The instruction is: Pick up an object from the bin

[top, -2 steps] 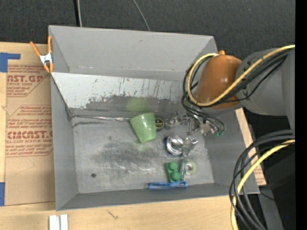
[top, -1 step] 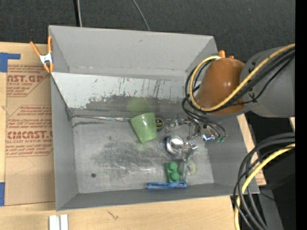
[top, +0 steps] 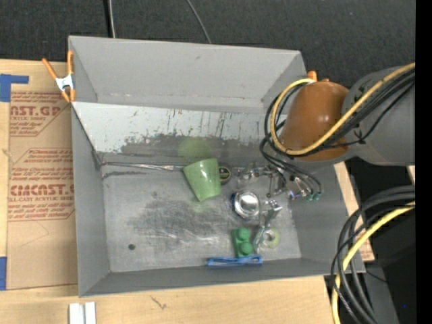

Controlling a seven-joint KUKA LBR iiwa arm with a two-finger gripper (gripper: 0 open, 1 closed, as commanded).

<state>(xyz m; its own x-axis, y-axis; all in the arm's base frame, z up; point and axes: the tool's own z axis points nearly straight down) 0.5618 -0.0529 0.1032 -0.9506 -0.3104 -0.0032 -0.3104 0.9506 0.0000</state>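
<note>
Presently my pincer (top: 268, 216) hangs just beside a shiny silver round piece (top: 246, 204); how far open, I cannot tell.

Dark floor above, pale wood below, under soft even light.
A dark charcoal, finely speckled floor covering (top: 283, 9), which looks like short-pile carpet though the weave is hard to make out, spans the whole top of the view and runs down the right side. Three thin lines lie on it: a straight black cable (top: 108, 9) dropping from the top edge at the left, a slim whitish cable (top: 194, 13) running down just right of it, and a grey one slanting down farther right. Along the bottom runs a pale, light-brown wooden surface (top: 202, 307) with a smooth matt face and a few small dark marks. The light is diffuse and comes from above, casting no hard shadows on floor or wood.
</note>
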